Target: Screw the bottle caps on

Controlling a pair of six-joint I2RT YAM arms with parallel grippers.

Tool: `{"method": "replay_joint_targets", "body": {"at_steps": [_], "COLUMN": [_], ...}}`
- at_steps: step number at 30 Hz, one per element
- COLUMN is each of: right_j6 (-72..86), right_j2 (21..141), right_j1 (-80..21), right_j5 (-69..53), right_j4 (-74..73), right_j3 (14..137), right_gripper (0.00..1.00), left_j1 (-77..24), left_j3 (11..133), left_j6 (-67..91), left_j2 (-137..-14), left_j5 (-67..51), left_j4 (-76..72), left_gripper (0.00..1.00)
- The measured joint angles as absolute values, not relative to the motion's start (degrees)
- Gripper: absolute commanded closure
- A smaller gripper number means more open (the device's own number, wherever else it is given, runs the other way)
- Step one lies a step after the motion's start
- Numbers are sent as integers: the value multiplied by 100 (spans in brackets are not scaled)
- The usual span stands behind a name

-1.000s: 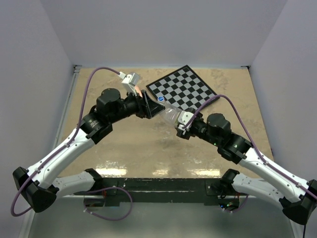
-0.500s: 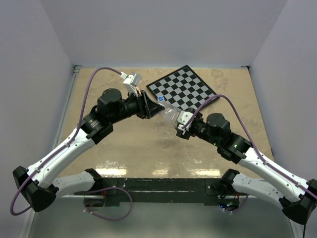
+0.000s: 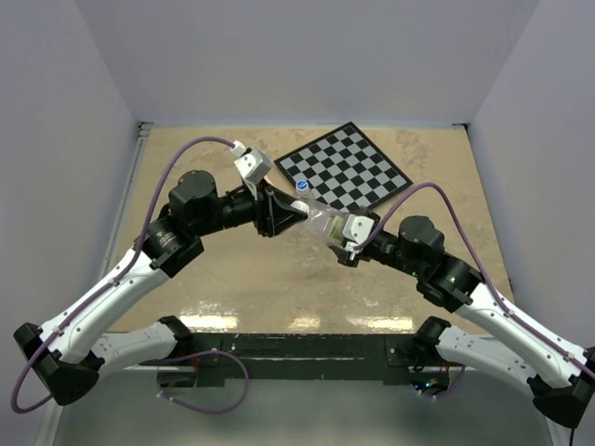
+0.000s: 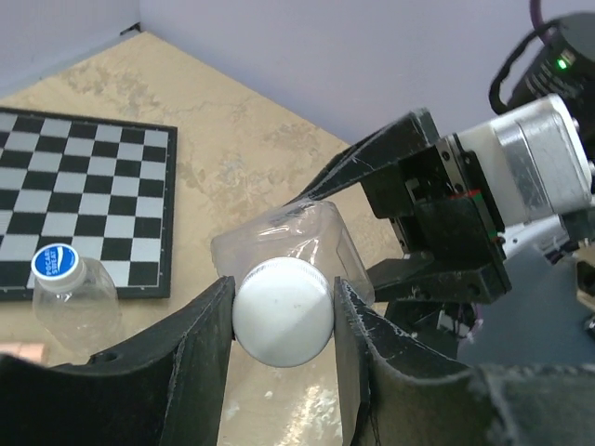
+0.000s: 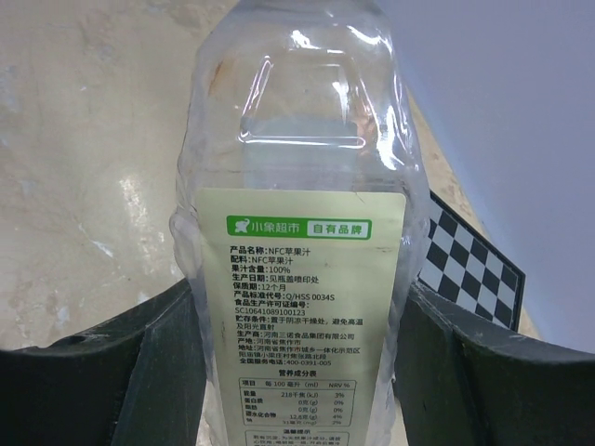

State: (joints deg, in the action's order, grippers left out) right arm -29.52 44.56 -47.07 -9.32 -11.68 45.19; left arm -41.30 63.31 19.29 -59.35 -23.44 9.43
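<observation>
The small bottle (image 4: pixel 76 302), at the near left edge of the checkerboard (image 4: pixel 84 186), is already topped by its blue cap (image 4: pixel 54 263). The white cap (image 4: pixel 282 311) is clamped in the left gripper (image 4: pixel 282 307) and set against the mouth of the labelled juice bottle (image 5: pixel 302 232). That bottle is gripped by the right gripper (image 5: pixel 302 372) near the scene's middle. Tightening of the white cap is judged to be what is left.

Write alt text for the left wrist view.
The left claw pinches a white cap at the top of a clear bottle held by the right claw. A small blue-capped bottle sits at the edge of a checkerboard.
</observation>
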Motion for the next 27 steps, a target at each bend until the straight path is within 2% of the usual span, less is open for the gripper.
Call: {"method": "replay_joint_targets", "body": {"at_steps": [19,20,24,27], "right_j6": [-2880,-2897,-2923,-2939], "right_j2": [4342,4346,4351,4355], "right_j1": [-4652,-4652,-4652,-4654], "right_j5": [-2047,-2082,-2134,-2119], "right_j4": [-1286,-1299,-1356,-1391], "right_j3": [4530,4530,4530,4530], "right_gripper": [100,100,100,100], "left_j1": [-4128,-4128,-4128,-4128], "left_j3": [6141,6119,6003,5898], "left_j6": [-2141,-2235,-2580,-2486], "left_j2": [-5363,-5339,-5249,-5159], "left_j5": [-4080,-4101,-4119,-4086], "left_j4": [1544,1562,1592,1470], "left_gripper": [100,96,56,31]}}
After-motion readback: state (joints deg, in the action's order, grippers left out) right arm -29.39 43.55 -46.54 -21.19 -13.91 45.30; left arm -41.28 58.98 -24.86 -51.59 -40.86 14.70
